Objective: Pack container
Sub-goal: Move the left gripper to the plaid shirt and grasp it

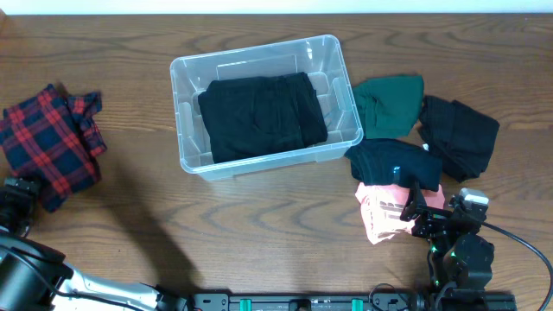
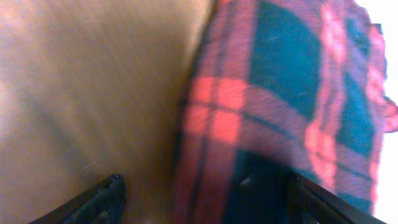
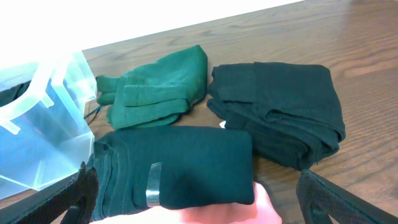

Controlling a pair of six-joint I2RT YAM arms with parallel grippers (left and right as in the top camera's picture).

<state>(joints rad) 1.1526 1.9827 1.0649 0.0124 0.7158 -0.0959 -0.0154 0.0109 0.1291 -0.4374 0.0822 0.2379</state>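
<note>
- Overhead, container [image 1: 177, 104] sits mid-table holding a black garment [image 1: 259, 117]; plaid cloth [image 1: 47, 142] far left, green top [image 1: 389, 104] right.
- Left wrist: blurred; left gripper [image 2: 205, 202] spread wide, empty, above plaid cloth.
- Right wrist: right gripper [image 3: 202, 208] wide, empty; container cut off left.

Left arm [image 1: 39, 275]: enters at lower-left corner, pale link lying along bottom edge, wrist at far left edge. Left gripper [image 1: 22, 194]: low, pointing up-frame; fingers [image 2: 106, 198] spread wide; wrist view blurred.

Right arm [image 1: 464, 259]: lower right, folded compactly above its base. Right gripper [image 1: 415, 206]: aimed up-left; dark fingers [image 3: 339, 198] at both lower corners of wrist view, spread wide.
</note>
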